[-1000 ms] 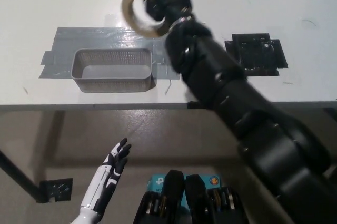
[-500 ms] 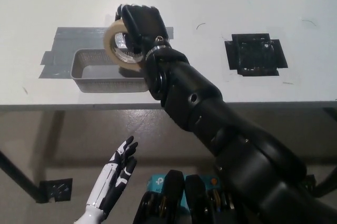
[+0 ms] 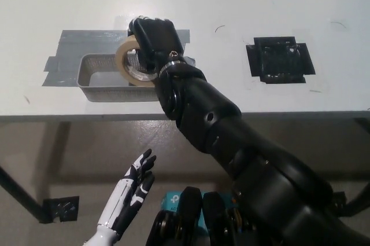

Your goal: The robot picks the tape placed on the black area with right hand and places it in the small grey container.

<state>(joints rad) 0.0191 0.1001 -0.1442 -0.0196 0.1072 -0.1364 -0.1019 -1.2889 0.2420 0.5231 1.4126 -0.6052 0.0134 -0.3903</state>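
You see a fine metal-mesh container (image 3: 103,78) on dull grey tape strips (image 3: 75,40), a matt cream tape roll (image 3: 128,61), a smooth white table (image 3: 260,3)

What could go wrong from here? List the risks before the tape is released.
1. The tape roll is held on edge by the right hand over the right end of the small grey container; released like this, it might strike the rim and roll out onto the white table.
2. The container looks light; the hand lowering further could nudge it off the grey taped patch.
The left hand rests low, clear of the table.
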